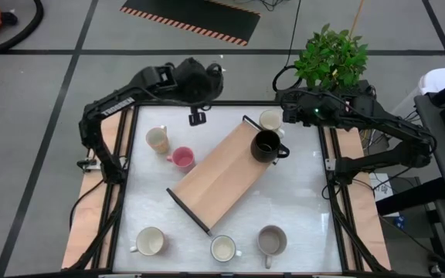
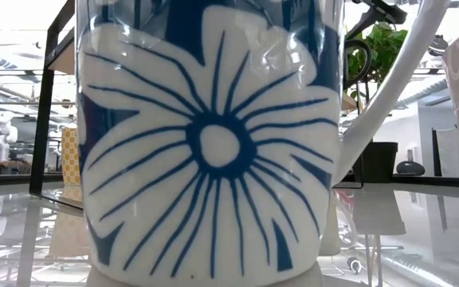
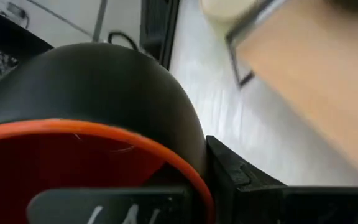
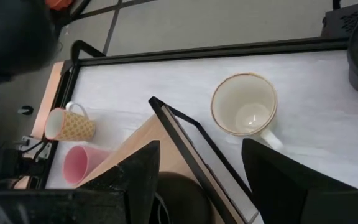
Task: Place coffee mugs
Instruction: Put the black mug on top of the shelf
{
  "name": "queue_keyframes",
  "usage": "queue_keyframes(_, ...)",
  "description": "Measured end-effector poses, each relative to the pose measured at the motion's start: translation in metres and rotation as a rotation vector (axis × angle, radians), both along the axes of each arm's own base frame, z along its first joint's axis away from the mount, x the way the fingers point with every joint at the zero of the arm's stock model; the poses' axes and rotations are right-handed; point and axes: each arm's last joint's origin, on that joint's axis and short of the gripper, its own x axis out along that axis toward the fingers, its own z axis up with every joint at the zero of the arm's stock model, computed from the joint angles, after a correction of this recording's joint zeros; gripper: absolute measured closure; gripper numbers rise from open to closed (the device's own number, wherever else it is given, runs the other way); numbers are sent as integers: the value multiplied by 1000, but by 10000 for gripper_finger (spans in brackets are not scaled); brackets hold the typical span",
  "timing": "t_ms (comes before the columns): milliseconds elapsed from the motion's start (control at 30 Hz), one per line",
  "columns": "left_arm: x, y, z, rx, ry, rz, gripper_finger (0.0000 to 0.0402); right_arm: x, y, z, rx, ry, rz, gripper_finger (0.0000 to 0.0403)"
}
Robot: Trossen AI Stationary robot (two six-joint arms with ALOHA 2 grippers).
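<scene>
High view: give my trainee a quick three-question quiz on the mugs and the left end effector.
1. True or false: the black mug stands on the wooden tray.
2. How many mugs lie on their sides on the table?
3. The left end effector holds: A nothing; B a red-lined dark mug; C the tray.
Key: 1 true. 2 none. 3 B.

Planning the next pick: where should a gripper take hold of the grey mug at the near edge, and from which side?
Probably pinch the rim wall of the grey mug from straight above, opposite its handle: it stands upright, mouth up, handle pointing to the near edge.
</scene>
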Motion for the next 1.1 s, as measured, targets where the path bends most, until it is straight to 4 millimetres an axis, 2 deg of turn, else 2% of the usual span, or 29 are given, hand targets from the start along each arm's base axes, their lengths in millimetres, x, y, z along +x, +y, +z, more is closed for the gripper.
queue_keyframes(100, -5, -5, 21, -9, -70, 3, 381, 3, -1, -2, 0, 13, 4, 188)
queue_keyframes(267, -8, -16, 42, -80, -189, -23, 381, 13, -3, -5, -3, 17, 16, 188)
queue_keyframes(467, 2, -42, 47, -155, -254, -63, 381, 17, -4, -1, -28, -27, 32, 188)
queue_keyframes(600, 21, -64, 42, -69, -245, -154, 381, 12, -3, 2, -39, -45, 36, 188)
queue_keyframes(700, 35, -77, 30, -29, -184, -192, 381, 7, -2, 4, -45, -52, 37, 188)
queue_keyframes(933, 65, -94, 0, -55, -89, -240, 381, -1, 1, 8, -49, -67, 36, 188)
queue_keyframes(1100, 76, -102, -16, -75, -18, -265, 371, -5, 2, 9, -49, -70, 38, 188)
